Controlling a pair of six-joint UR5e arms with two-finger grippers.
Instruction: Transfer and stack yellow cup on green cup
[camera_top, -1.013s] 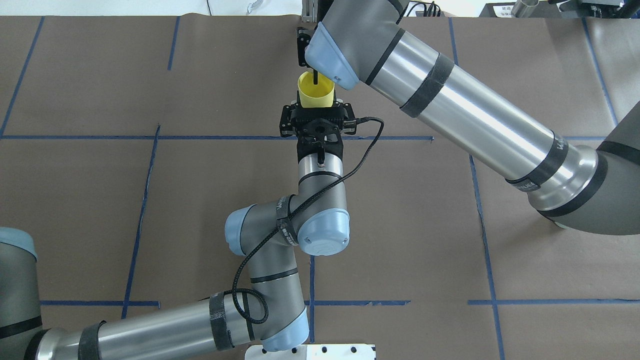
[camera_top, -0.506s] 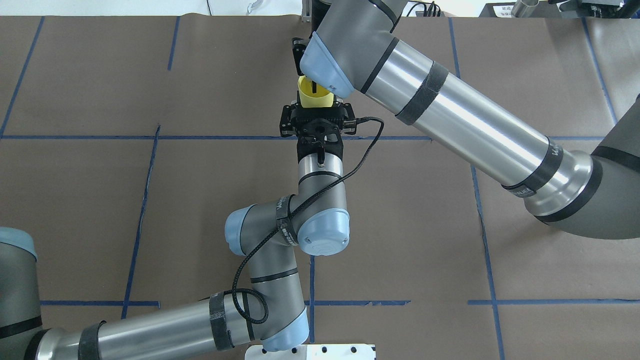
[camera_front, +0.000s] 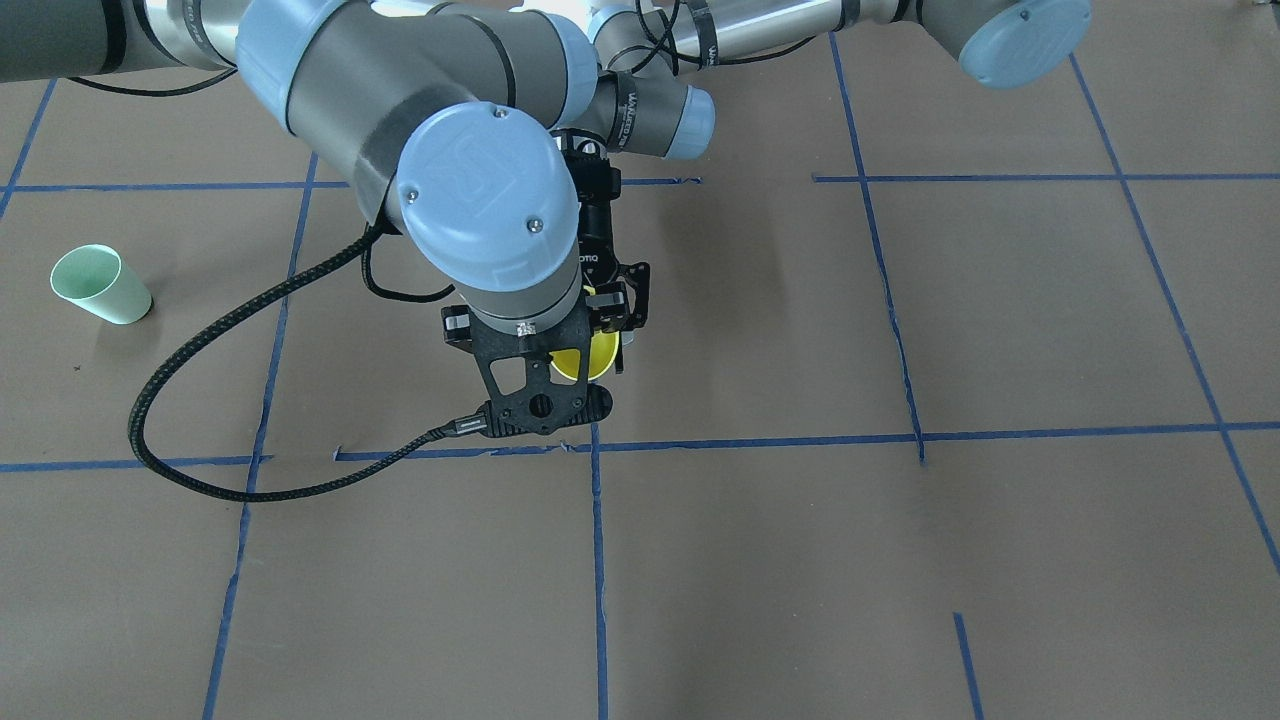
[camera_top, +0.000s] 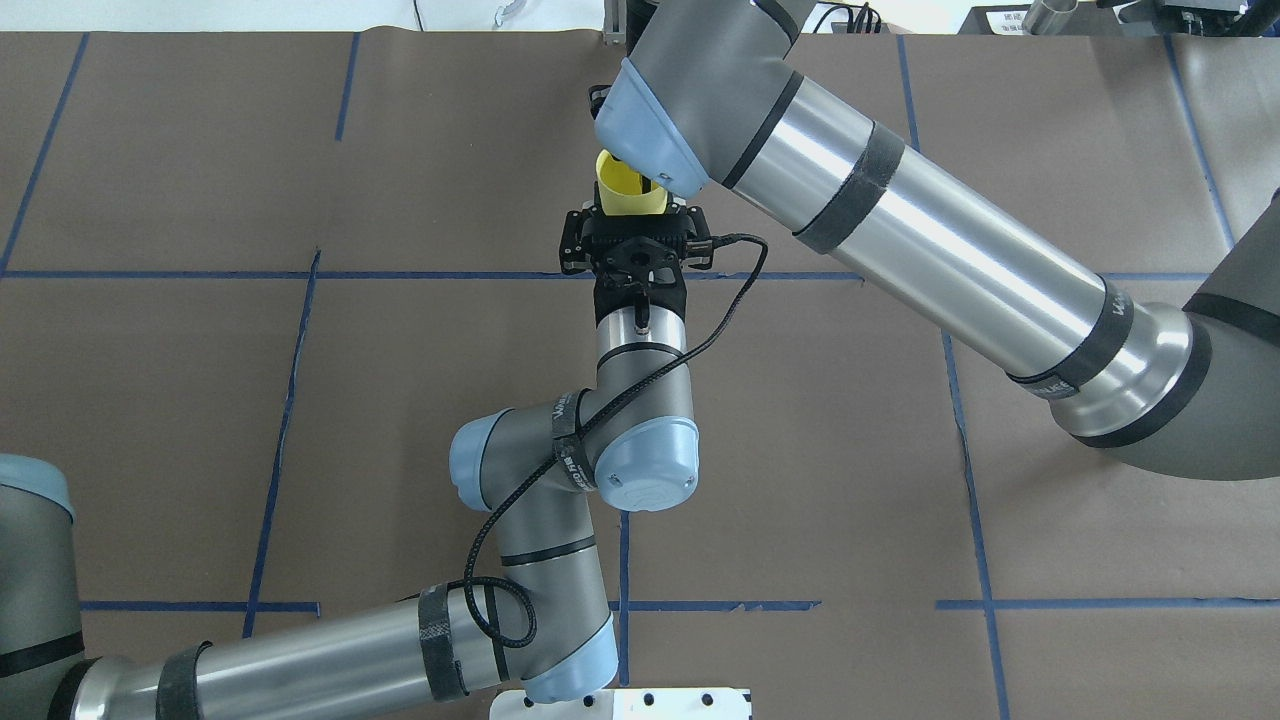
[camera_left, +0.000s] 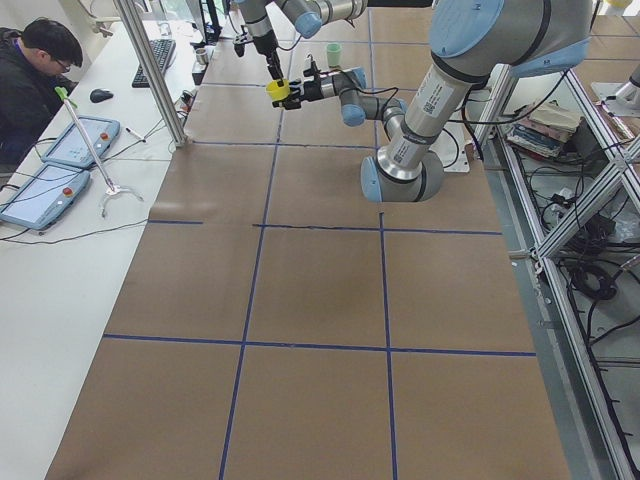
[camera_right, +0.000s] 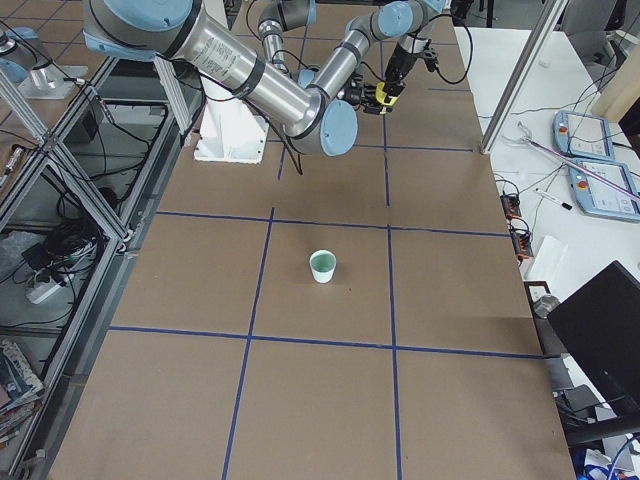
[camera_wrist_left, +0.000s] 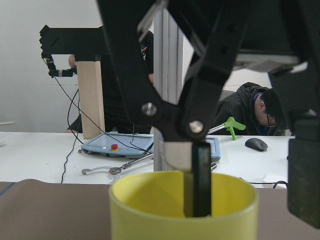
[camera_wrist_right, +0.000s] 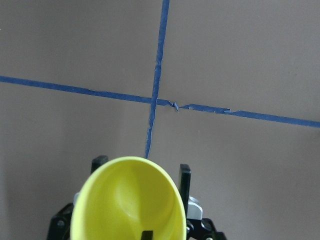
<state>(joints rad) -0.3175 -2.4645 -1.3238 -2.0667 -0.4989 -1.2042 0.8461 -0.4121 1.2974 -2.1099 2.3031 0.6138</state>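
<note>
Front-facing view: small pale mint-green tapered cup (camera_front: 98, 285) stands upright on the brown paper-covered table (camera_front: 900, 560), far out on the robot's right side, well apart from both arms. Small bright yellow tapered plastic cup (camera_front: 578, 362) is up in the air mid-table, mostly hidden under the right wrist (camera_front: 490, 210). Overhead: left gripper (camera_top: 634, 208) reaches away from the robot, clamped on the yellow cup's sides, cup mouth up; right wrist covers the far part of the rim. Left side view: right gripper (camera_left: 270, 76) hangs vertical straight over the yellow cup, tip at the mouth. Right side view: green cup stands alone nearer that camera, yellow cup far off at the grippers. Left wrist view: one black right finger (camera_wrist_left: 201, 185) dips inside the yellow cup. Right wrist view: left fingers (camera_wrist_right: 185, 172) flank the cup on both sides. The right gripper is not gripping the cup; whether it is closing or released, cannot tell.
</note>
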